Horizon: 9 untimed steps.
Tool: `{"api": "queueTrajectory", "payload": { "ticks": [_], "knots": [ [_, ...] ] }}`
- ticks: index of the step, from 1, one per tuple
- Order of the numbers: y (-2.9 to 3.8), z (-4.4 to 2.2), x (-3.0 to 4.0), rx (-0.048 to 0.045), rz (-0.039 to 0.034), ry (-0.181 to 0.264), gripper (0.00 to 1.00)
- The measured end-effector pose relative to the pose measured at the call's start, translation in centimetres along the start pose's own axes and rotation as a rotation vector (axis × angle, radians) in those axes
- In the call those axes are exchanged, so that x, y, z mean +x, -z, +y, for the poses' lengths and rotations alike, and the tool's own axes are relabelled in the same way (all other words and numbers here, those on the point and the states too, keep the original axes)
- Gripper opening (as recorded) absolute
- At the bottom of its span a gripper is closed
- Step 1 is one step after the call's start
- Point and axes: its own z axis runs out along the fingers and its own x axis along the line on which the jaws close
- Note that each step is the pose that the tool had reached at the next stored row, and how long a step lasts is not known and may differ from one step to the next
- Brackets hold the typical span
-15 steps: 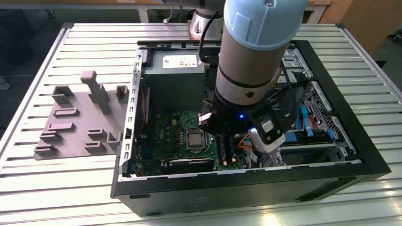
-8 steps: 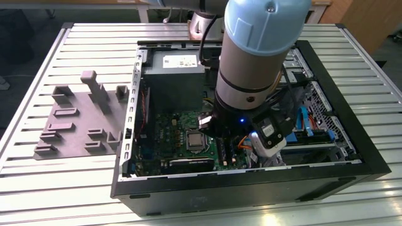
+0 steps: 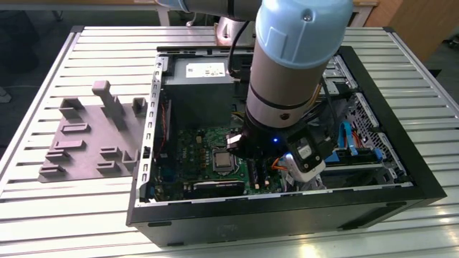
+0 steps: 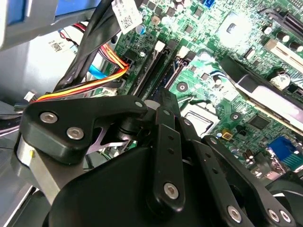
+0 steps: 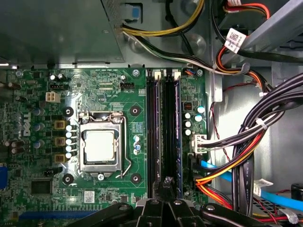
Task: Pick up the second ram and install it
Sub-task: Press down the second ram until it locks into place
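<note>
My gripper (image 5: 166, 181) hangs inside the open computer case (image 3: 287, 210), low over the long black memory slots (image 5: 158, 137) on the green motherboard (image 5: 42, 104). In both wrist views its black fingers (image 4: 166, 101) stand together, and nothing shows between them. Their tip sits over the near end of the slots. A thin bluish edge (image 5: 179, 142) runs along the slot next to the cables. I cannot tell whether that edge is the second ram.
The processor socket (image 5: 100, 146) lies beside the slots. Bundles of black, red, yellow and blue cables (image 5: 246, 142) crowd their other side. A grey power supply (image 3: 197, 80) fills the case's far end. A grey parts holder (image 3: 93, 140) lies on the slatted table at the exterior view's left.
</note>
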Motion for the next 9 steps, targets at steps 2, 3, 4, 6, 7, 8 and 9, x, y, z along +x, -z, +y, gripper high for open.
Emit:
{"api": "queueTrajectory", "payload": {
  "ticks": [2, 3, 4, 6, 7, 8, 9],
  "knots": [
    [-0.14, 0.09, 0.01, 0.0001, -0.0001, -0.002, 0.11],
    [-0.24, 0.16, 0.02, 0.0001, -0.0001, -0.002, 0.11],
    [-0.35, 0.24, 0.02, 0.0001, -0.0002, -0.002, 0.11],
    [-0.6, 0.31, 0.03, 0.0002, -0.0001, -0.002, 0.11],
    [-0.73, 0.32, 0.03, 0.0001, -0.0002, -0.002, 0.11],
    [-0.79, 0.31, 0.04, 0.0002, -0.0001, -0.002, 0.11],
    [-0.79, 0.31, 0.04, 0.0005, 0.0, -0.002, 0.11]
  ]
}}
